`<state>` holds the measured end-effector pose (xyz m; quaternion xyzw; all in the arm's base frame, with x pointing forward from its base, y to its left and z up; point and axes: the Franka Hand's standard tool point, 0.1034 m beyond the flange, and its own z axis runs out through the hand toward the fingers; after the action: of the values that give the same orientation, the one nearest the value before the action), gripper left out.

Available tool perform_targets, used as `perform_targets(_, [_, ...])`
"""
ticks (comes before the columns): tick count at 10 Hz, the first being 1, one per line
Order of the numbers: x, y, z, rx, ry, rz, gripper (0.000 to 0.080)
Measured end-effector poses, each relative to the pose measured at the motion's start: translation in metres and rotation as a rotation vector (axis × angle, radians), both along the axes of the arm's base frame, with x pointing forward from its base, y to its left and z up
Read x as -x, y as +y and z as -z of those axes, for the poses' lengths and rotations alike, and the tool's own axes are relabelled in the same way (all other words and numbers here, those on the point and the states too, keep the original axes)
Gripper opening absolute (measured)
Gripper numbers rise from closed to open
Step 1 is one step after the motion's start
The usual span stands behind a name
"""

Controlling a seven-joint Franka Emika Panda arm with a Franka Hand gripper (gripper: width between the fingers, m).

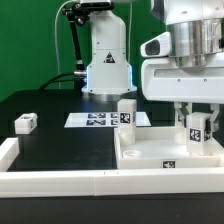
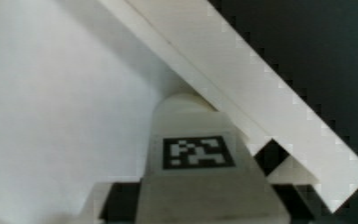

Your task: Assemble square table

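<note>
The square table's white slab [image 1: 150,152] lies at the exterior view's right, its raised rim [image 2: 229,75] running slantwise across the wrist view. My gripper [image 1: 197,135] is shut on a white leg block [image 1: 197,127] and holds it upright over the slab's right part. In the wrist view the leg [image 2: 199,150] shows its marker tag between my dark fingers [image 2: 123,203]. Whether its foot touches the slab is hidden. A second leg [image 1: 127,113] stands upright at the slab's far left corner. A third leg [image 1: 25,123] lies on the black table at the left.
The marker board [image 1: 95,119] lies flat behind the slab. A long low white barrier wall [image 1: 60,182] runs along the front edge and up the left side. The arm's white base [image 1: 107,60] stands at the back.
</note>
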<state>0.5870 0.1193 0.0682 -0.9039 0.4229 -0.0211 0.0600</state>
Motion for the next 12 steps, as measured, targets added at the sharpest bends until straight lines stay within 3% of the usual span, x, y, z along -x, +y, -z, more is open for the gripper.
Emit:
perform_targets(6, [0.0012,0.0043,0.0005,-0.067,0.054,0.530,0.0291])
perform_targets(10, [0.0014,0.0043,0.0014,-0.085,0.065,0.618,0.0297])
perform_targets(11, [0.0017,0.0032,0.0015,-0.079,0.066,0.563,0.0463])
perform_targets(12, [0.0030,0.0038,0.0015,-0.074,0.079,0.526,0.0463])
